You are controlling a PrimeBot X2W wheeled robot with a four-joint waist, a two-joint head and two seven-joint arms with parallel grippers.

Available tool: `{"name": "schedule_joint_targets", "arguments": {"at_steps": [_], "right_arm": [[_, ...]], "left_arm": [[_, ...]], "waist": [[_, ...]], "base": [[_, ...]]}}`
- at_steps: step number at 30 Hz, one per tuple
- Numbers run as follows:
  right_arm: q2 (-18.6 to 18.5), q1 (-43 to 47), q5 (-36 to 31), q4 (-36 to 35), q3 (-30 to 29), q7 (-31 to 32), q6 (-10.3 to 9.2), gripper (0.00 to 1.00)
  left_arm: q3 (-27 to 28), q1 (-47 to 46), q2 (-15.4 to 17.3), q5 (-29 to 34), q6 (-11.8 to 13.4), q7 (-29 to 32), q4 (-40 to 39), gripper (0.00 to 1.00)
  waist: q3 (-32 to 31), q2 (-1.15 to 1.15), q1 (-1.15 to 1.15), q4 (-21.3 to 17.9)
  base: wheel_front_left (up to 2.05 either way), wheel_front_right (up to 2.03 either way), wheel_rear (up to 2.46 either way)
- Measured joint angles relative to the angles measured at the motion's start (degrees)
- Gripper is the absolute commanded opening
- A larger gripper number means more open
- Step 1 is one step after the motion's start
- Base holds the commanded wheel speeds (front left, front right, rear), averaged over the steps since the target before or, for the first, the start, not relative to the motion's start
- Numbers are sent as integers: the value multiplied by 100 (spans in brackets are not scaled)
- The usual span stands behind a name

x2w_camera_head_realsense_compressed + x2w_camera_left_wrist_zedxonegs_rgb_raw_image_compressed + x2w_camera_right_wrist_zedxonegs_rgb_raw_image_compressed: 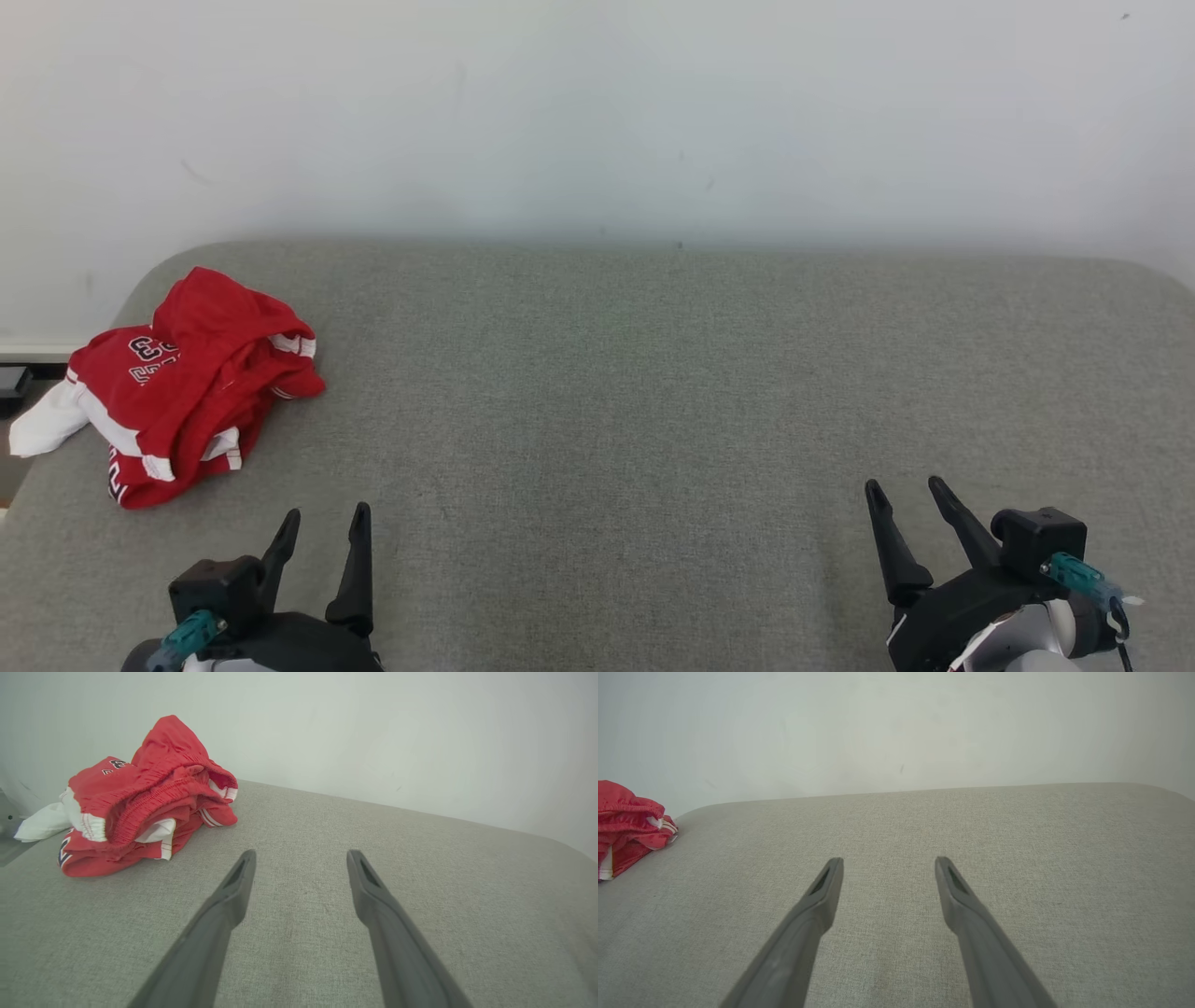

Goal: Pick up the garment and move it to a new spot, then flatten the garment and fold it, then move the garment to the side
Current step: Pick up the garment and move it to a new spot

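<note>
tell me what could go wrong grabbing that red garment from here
1. The garment sits bunched at the left edge of the grey surface, and its white part seems to overhang the edge. A clumsy nudge might push it off.
2. It lies in layered folds, so the open left gripper may pinch only one layer and lift it tangled.
3. The open right gripper is far across the surface, so a two-handed grab would need a long reach.

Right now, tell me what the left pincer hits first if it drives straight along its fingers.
The left pincer would probably meet the bare grey cushion first; the red garment lies left of that line. Depth unclear.
</note>
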Motion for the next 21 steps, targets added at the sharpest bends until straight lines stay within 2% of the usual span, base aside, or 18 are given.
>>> {"name": "schedule_joint_targets", "arguments": {"at_steps": [10, 21], "right_arm": [[-3, 58, -10, -147, 56, -10, 0, 100], [-4, 112, 158, -270, 307, -16, 0, 100]], "left_arm": [[87, 99, 101, -78, 107, 51, -79, 100], [214, 180, 277, -193, 232, 176, -169, 100]], "waist": [[-39, 0, 0, 359], [-80, 0, 0, 1043]], "base": [[0, 0, 0], [0, 0, 0]]}}
